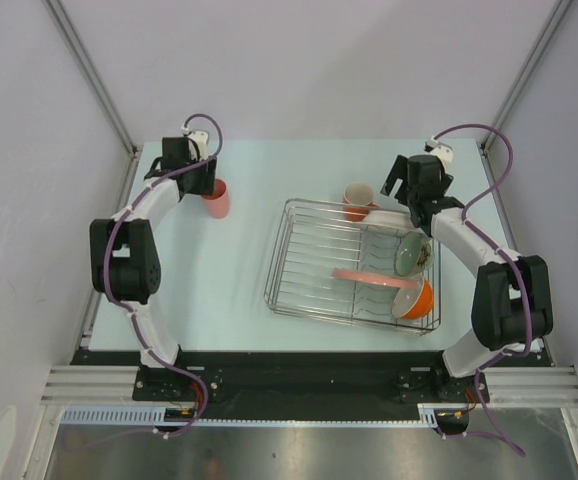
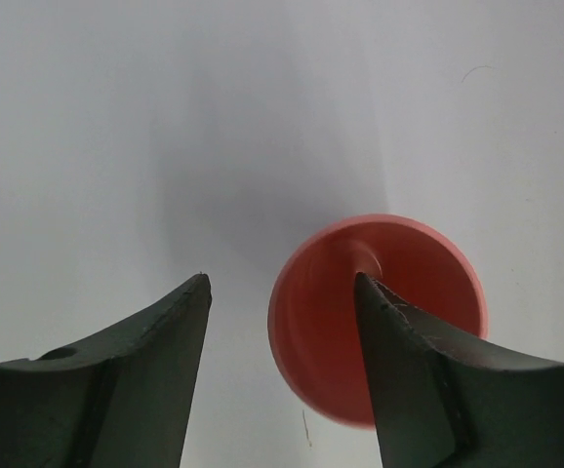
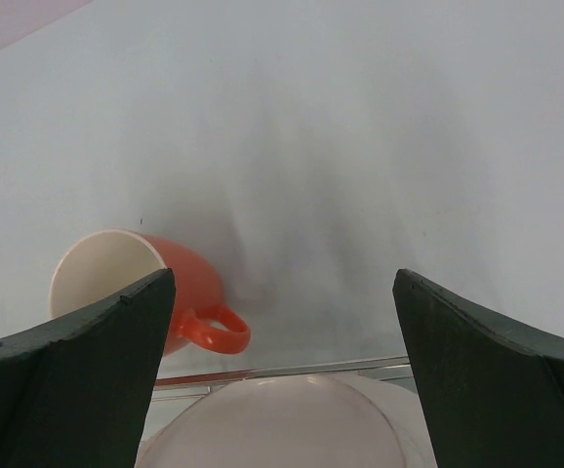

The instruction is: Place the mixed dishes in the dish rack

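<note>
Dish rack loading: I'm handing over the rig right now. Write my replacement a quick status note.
Left gripper: jaws open, above the pink tumbler, one jaw over its mouth, nothing gripped.
Right gripper: jaws open and empty, above the table near the orange mug.
Done: sage-green bowl, orange bowl, pink plate and white plate are in the dish rack.
Left: the tumbler stands on the table left of the rack, and the mug stands just beyond its far edge. Both go in.
</note>
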